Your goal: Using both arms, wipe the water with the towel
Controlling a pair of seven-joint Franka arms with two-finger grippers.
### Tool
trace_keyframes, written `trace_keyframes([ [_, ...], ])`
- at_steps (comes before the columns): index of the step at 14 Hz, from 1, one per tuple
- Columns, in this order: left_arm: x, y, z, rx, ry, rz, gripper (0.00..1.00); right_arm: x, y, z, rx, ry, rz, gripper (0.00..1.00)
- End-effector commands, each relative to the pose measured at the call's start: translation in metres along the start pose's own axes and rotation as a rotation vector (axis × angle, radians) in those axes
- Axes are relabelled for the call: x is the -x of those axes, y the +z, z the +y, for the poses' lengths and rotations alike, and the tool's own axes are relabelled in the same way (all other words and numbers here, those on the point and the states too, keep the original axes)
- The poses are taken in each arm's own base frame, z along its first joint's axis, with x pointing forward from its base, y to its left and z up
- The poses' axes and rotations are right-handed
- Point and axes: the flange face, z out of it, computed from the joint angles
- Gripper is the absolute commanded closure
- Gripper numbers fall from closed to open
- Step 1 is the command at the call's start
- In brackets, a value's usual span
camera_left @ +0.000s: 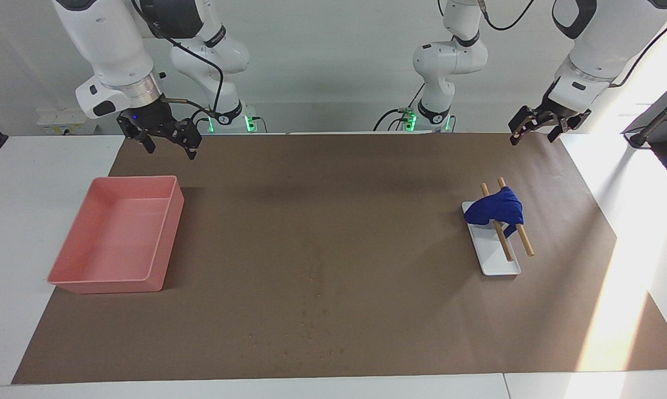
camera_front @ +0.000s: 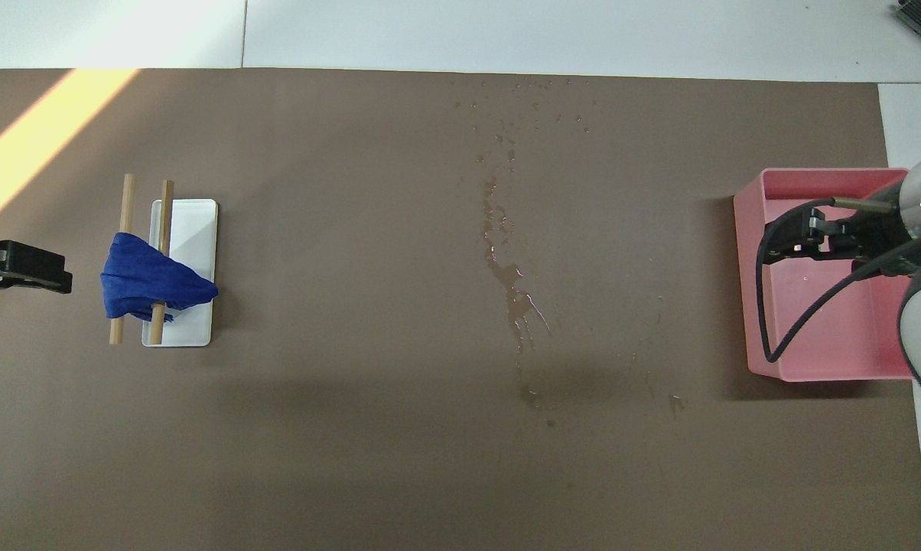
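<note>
The blue towel (camera_left: 497,206) (camera_front: 151,287) hangs bunched over two wooden rods (camera_left: 502,241) (camera_front: 124,207) that rest on a small white tray (camera_left: 499,260) (camera_front: 193,229). Water (camera_left: 311,310) (camera_front: 510,275) lies as a streak and scattered drops on the brown paper (camera_left: 367,194) in the middle of the table. My left gripper (camera_left: 533,138) (camera_front: 59,277) hangs open and empty over the paper's edge beside the towel. My right gripper (camera_left: 170,148) (camera_front: 785,237) hangs open and empty over the pink tray.
The pink tray (camera_left: 170,233) (camera_front: 743,291) stands empty at the right arm's end of the table. White tabletop (camera_left: 34,194) borders the paper on three sides. A black cable (camera_front: 766,321) loops from the right wrist over the pink tray.
</note>
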Motion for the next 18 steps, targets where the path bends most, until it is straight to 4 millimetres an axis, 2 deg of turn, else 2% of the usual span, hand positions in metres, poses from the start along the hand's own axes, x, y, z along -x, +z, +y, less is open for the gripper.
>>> trace_keyframes([
  [1,0.0010,-0.0044,0.0022,0.012,0.001,0.016,0.00,0.0041,-0.0015,0.0051,-0.025,-0.005,0.004,0.00],
  [12,0.0021,-0.0041,0.0061,0.009,0.008,0.012,0.00,0.0041,-0.0015,0.0051,-0.025,-0.005,0.004,0.00],
  [15,0.0074,-0.0047,0.0018,0.006,-0.002,0.001,0.00,0.0041,-0.0015,0.0051,-0.025,-0.005,0.004,0.00],
  [18,0.0066,-0.0058,-0.0030,0.008,-0.137,0.013,0.00,0.0041,-0.0015,0.0051,-0.025,-0.005,0.004,0.00],
])
